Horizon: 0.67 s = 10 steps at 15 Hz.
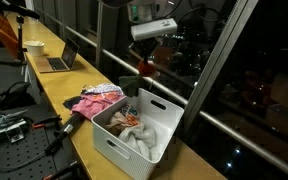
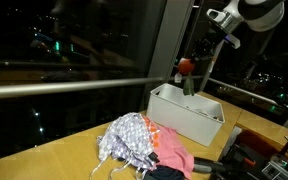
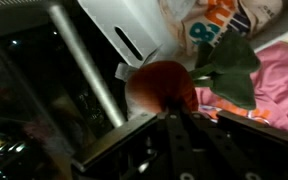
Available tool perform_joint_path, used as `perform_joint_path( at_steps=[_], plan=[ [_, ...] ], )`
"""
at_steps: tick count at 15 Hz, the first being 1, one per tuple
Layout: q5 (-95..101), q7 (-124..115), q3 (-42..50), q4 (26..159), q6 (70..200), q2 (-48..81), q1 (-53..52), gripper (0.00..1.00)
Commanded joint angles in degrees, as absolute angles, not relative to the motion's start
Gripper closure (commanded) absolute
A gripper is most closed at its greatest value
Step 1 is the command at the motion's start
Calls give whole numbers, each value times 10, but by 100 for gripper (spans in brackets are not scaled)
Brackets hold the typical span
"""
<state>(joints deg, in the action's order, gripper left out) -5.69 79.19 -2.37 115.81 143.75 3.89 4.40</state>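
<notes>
My gripper point(image 1: 146, 58) hangs high above the far end of a white plastic basket point(image 1: 112, 140) and is shut on a soft red-and-green item point(image 1: 144, 70). The item has a round red part point(image 3: 160, 84) with a green piece point(image 3: 230, 62) dangling below it. It also shows in an exterior view point(image 2: 187, 70), held above the basket point(image 2: 189, 115). In the wrist view the closed fingers point(image 3: 174, 106) pinch the red part, with the basket's wall point(image 3: 134, 25) below. The basket holds white and orange-printed cloths point(image 1: 136, 132).
A heap of clothes, pink point(image 1: 92, 104) and white patterned point(image 2: 129, 135), lies on the wooden counter point(image 1: 54, 85) beside the basket. A laptop point(image 1: 62, 60) and a white cup point(image 1: 34, 48) stand farther along. A glass window with a metal rail point(image 2: 74, 85) runs behind.
</notes>
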Motion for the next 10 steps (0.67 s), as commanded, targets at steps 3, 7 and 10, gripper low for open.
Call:
perform_joint_path(
  at_steps=[3,7,10],
  plan=[
    [-66,816,28,1074,1408,87,80,67],
    [-71,799,26,1079,1400,105,87,45],
    [-79,784,14,1089,1387,108,83,24]
  ],
)
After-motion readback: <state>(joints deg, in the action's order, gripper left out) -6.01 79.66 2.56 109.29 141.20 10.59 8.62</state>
